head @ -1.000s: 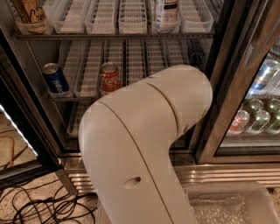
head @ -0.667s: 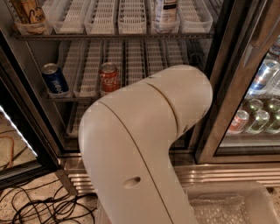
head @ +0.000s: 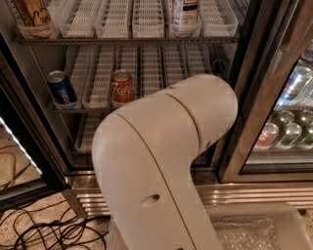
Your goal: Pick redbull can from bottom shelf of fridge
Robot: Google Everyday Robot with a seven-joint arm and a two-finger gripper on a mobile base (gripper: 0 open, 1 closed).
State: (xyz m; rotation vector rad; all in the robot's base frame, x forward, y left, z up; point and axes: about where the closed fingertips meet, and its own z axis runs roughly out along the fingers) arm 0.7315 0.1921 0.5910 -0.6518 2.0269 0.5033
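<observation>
My big cream-coloured arm fills the middle of the camera view and reaches into the open fridge. The gripper is hidden behind the arm's elbow, somewhere low inside the fridge. The redbull can is also hidden from view. Of the bottom shelf, only a strip of white slotted lane tray shows, left of the arm.
On the middle rack stand a dark-blue Pepsi can and a red Coke can. Two drink cans sit on the top rack. The neighbouring cooler holds cans. Cables lie on the floor.
</observation>
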